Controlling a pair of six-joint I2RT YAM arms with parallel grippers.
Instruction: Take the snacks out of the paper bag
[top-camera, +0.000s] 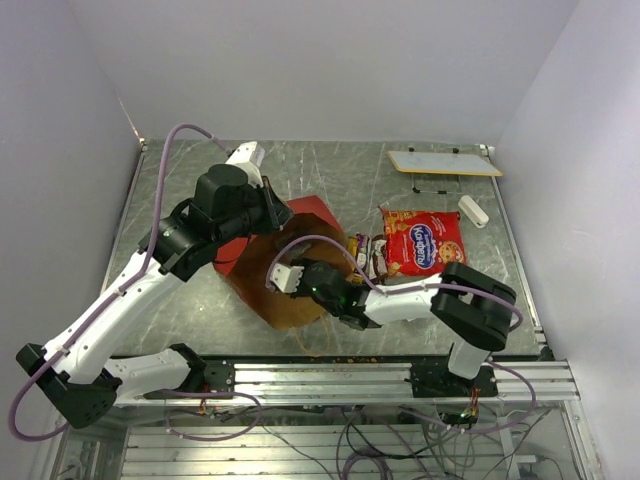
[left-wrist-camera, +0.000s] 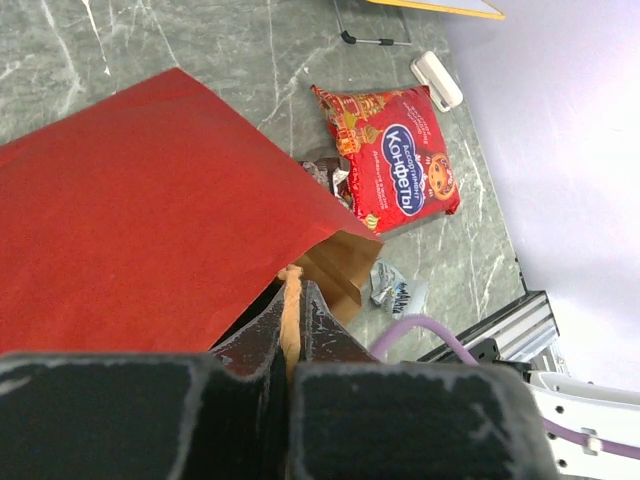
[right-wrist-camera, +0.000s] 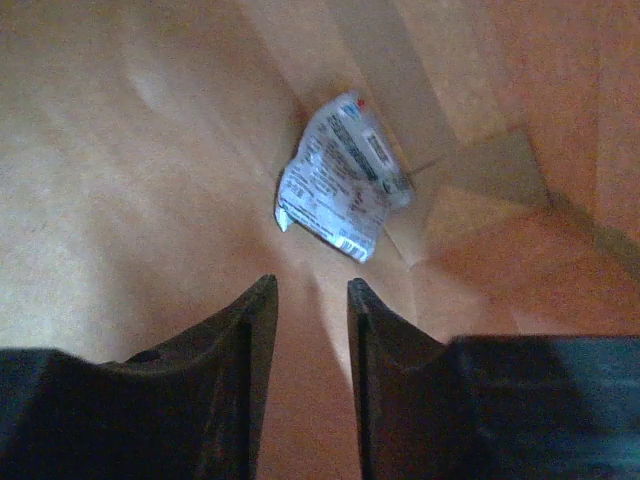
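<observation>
The paper bag (top-camera: 235, 248) lies on its side, red outside (left-wrist-camera: 150, 200), with its mouth toward the right arm. My left gripper (left-wrist-camera: 293, 290) is shut on the bag's tan handle (left-wrist-camera: 290, 300) and holds the upper side up; it also shows in the top view (top-camera: 272, 212). My right gripper (right-wrist-camera: 310, 285) is open and empty inside the bag's brown interior (right-wrist-camera: 120, 150), a short way from a silvery wrapper (right-wrist-camera: 340, 190) lying near the bottom fold. Outside lie the big red packet (top-camera: 423, 240) (left-wrist-camera: 400, 170), small wrappers (top-camera: 365, 255) and a silvery one (left-wrist-camera: 395, 290).
A small white cylinder (top-camera: 473, 211) (left-wrist-camera: 437, 80) lies right of the red packet. A flat white board (top-camera: 443, 162) sits at the back right. The aluminium rail (top-camera: 400, 378) runs along the near edge. White walls enclose the table.
</observation>
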